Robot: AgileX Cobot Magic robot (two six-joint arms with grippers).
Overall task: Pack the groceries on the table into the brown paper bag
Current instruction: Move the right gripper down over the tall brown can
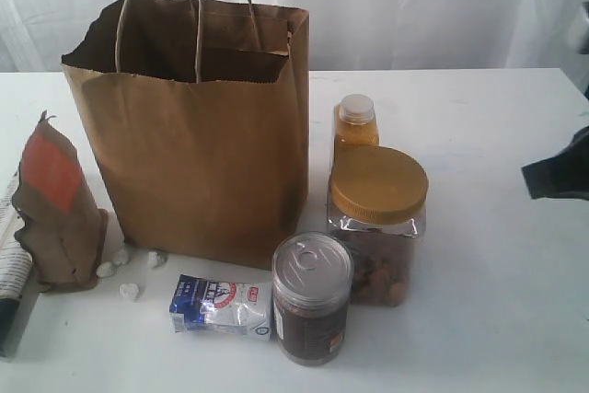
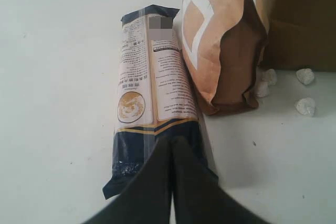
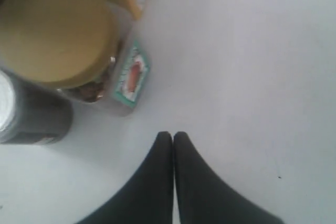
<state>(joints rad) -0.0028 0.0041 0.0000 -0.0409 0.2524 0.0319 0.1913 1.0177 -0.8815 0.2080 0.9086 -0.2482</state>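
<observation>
The left claw (image 2: 172,142) is clenched on nothing, its two dark fingers pressed flat together and pointed low along the white surface (image 2: 52,77). Its tips overlap the dark end of the long blue-white package (image 2: 152,93); whether they touch it I cannot tell. The package lies flat and runs straight away from the claw. Just beside its far half, on the bag's side, stands the brown pouch with red label (image 2: 220,51). Past the pouch's foot lie the white lumps (image 2: 305,106), and beyond them rises the brown paper bag (image 2: 304,19).

The right claw (image 3: 173,137) is likewise clenched and empty, hanging over bare surface. Ahead of it stands the gold-lidded clear nut jar (image 3: 52,30), with the silver-lidded dark can (image 3: 31,116) just beside it. The orange bottle (image 1: 355,126) stands behind the jar, farther from the claw. The blue-white packet (image 1: 221,306) lies flat beyond the can, before the open, upright bag.
</observation>
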